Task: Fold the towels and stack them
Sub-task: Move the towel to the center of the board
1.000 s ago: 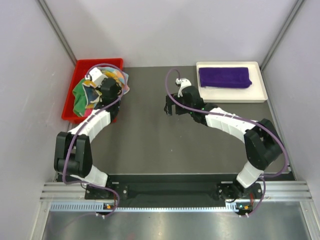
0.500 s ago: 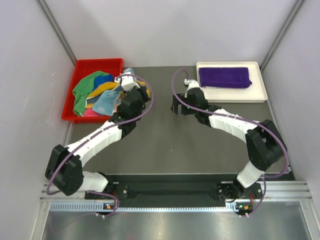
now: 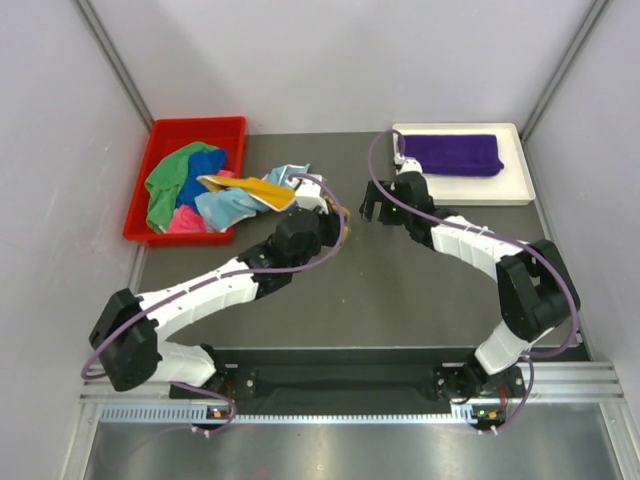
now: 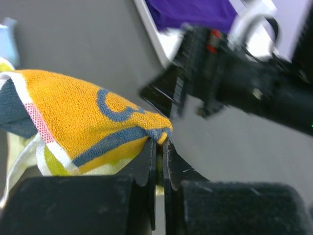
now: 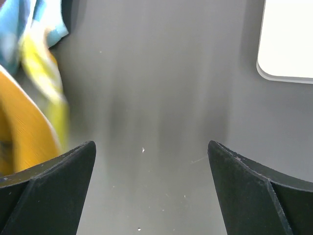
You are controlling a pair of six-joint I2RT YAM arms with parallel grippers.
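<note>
One orange towel [image 3: 250, 188], its corner pinched in the closed left gripper [image 4: 160, 143], hangs beside the bin [image 3: 160, 133]; the right gripper [image 5: 151, 145], wide open and empty, should catch a free corner to spread it.

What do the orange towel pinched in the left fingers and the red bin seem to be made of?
The orange towel: likely cotton terry, matte, with a looped, nubby pile clear in the left wrist view. The red bin: probably moulded plastic, smooth-looking, judging by its rigid straight rim and even colour.
</note>
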